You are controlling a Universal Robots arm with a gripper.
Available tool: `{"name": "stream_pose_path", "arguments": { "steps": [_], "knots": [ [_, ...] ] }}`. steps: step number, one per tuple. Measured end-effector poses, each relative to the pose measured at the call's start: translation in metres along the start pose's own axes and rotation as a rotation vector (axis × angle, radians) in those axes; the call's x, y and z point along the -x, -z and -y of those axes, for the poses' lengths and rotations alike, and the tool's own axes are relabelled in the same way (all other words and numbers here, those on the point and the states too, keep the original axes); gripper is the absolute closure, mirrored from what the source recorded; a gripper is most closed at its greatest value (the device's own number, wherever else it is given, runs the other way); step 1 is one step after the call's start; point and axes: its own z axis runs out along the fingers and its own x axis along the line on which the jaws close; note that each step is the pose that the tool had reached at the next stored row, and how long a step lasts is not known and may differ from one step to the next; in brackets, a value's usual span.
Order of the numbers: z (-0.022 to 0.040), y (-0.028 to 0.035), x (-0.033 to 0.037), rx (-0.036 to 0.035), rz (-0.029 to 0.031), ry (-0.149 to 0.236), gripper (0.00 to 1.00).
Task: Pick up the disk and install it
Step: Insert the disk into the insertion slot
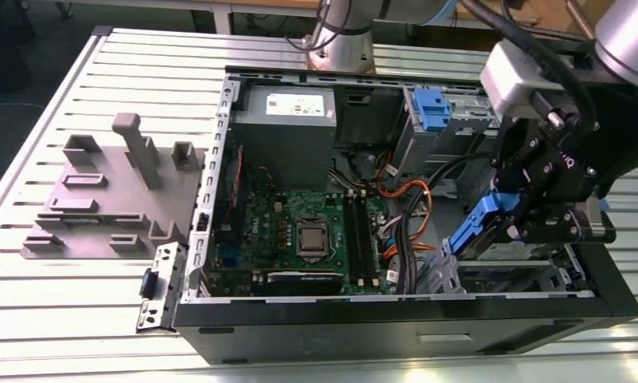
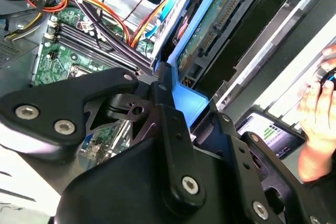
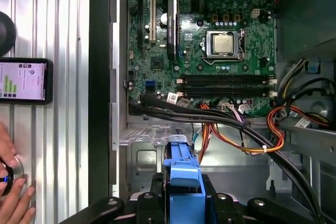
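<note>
Black gripper [image 1: 510, 215] closes on the blue-framed disk [image 1: 471, 229], one finger on each side, and holds it on edge and tilted. Its long axis slopes down toward the metal drive bay [image 1: 510, 275] just below, at the exterior view's right of the open computer case [image 1: 404, 323].

White lettering marks the motherboard [image 3: 190, 51] (the power supply's white label [image 1: 300, 103] is unreadable).
</note>
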Motion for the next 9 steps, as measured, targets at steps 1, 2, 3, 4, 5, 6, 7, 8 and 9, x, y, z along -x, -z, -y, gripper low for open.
{"name": "stream_pose_path", "arguments": {
  "steps": [1, 2, 3, 4, 5, 6, 7, 8, 9],
  "knots": [
    [0.0001, -0.0020, 0.0000, 0.0000, 0.0000, 0.000, 0.63],
    [0.0001, -0.0038, -0.0001, 0.0000, 0.0000, 0.000, 0.63],
    [0.0002, -0.0056, -0.0001, 0.0000, 0.0000, 0.000, 0.63],
    [0.0002, -0.0074, -0.0001, 0.0000, 0.0001, 0.000, 0.63],
    [0.0003, -0.0092, -0.0002, 0.0000, 0.0001, 0.000, 0.63],
    [0.0004, -0.0110, -0.0002, 0.0000, 0.0001, 0.000, 0.63],
    [0.0004, -0.0128, -0.0002, 0.0001, 0.0000, 0.000, 0.63],
    [0.0005, -0.0147, -0.0003, 0.0001, 0.0001, 0.000, 0.63],
    [0.0005, -0.0161, -0.0004, 0.0000, 0.0001, 0.000, 0.63]
  ]
}}
